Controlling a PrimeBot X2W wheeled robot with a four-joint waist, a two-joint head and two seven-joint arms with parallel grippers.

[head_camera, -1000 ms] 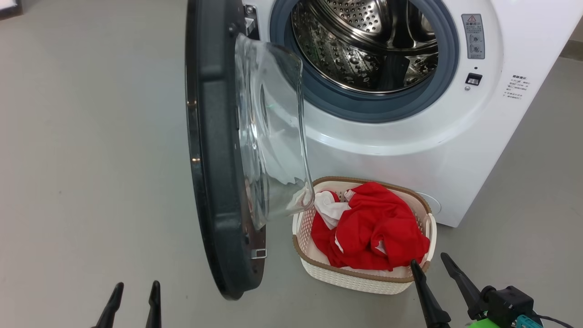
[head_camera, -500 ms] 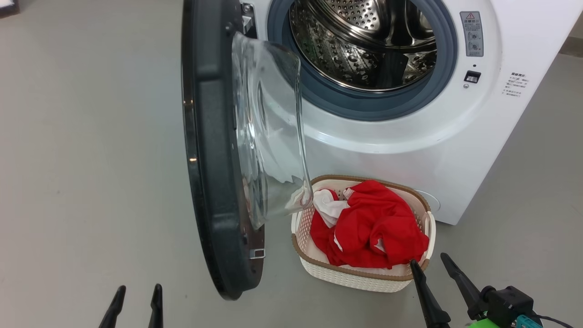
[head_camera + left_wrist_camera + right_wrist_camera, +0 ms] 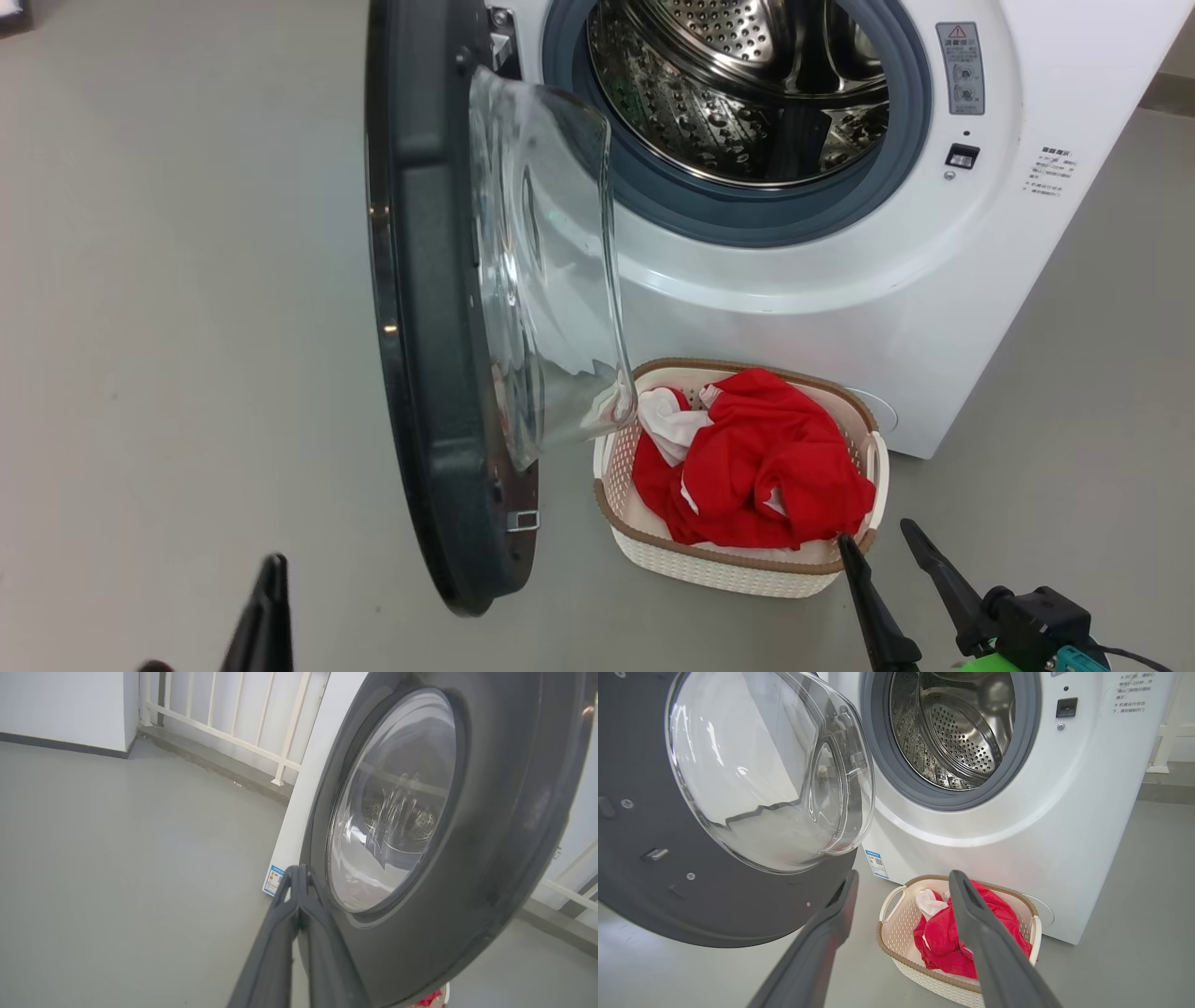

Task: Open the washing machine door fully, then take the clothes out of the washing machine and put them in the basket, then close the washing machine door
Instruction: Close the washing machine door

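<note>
Two empty grippers: left gripper [image 3: 297, 870] pinched shut just beside the door [image 3: 514, 812], on its glossy black outer side, probably to push it closed; right gripper [image 3: 876, 532] spread wide by the basket [image 3: 738, 560]. Soft red clothes [image 3: 766, 457] heaped in that perforated cream plastic (steel drum [image 3: 738, 84] bare).

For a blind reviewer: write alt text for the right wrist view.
The washing machine door stands open beside a steel drum that looks empty; red and white clothes lie in the basket. The open right gripper points toward the basket, holding nothing.
</note>
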